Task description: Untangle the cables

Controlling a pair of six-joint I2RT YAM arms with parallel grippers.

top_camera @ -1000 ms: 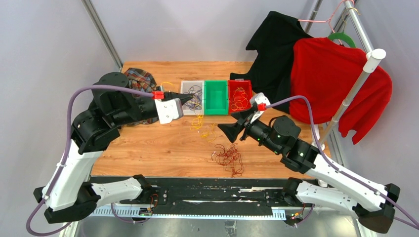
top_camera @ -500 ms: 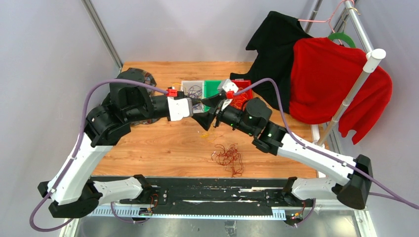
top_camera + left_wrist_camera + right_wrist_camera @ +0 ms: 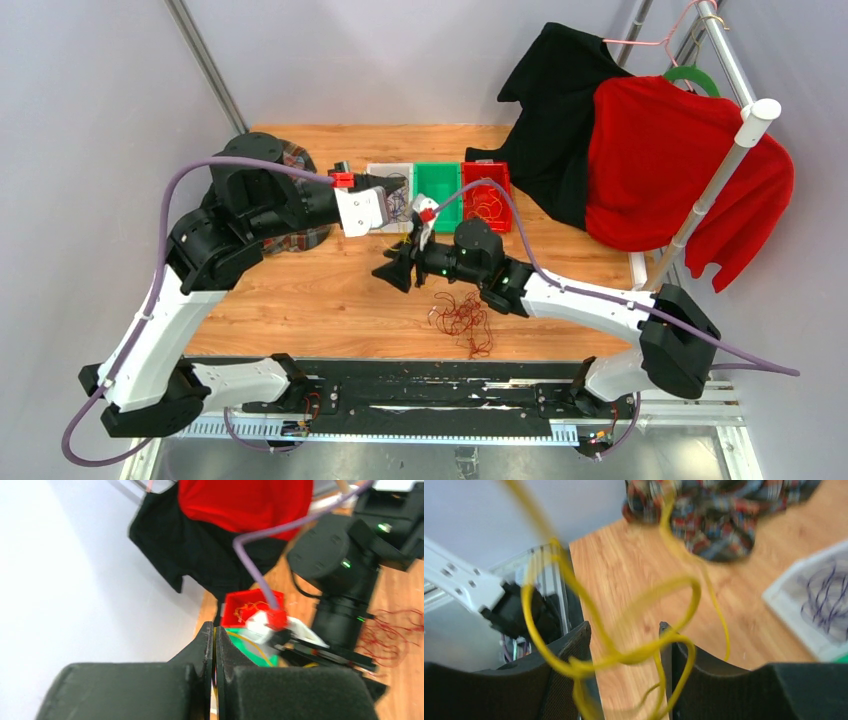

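Wooden table (image 3: 330, 290) fills the middle of the overhead view, with a plaid cloth (image 3: 297, 160) bunched at its far left.

Next to the cloth, the left gripper (image 3: 214, 635) is lifted above the table. Its jaws are pressed tight together, and a yellow strand runs out from their tip, so it appears to pinch one end of the yellow cable (image 3: 634, 656).

Just behind it a clear tray (image 3: 378, 172) holds purple cables (image 3: 824, 600).

Further right and lower, the right gripper (image 3: 624, 630) has its jaws partly apart. A loop of the yellow cable hangs between them, not clamped.

The step in hand looks like pulling one yellow strand free. The next move calls for closing on that loop and drawing the two arms apart gently.

A dark red tangle (image 3: 462, 318) lies loose on the wood near the front edge, untouched.
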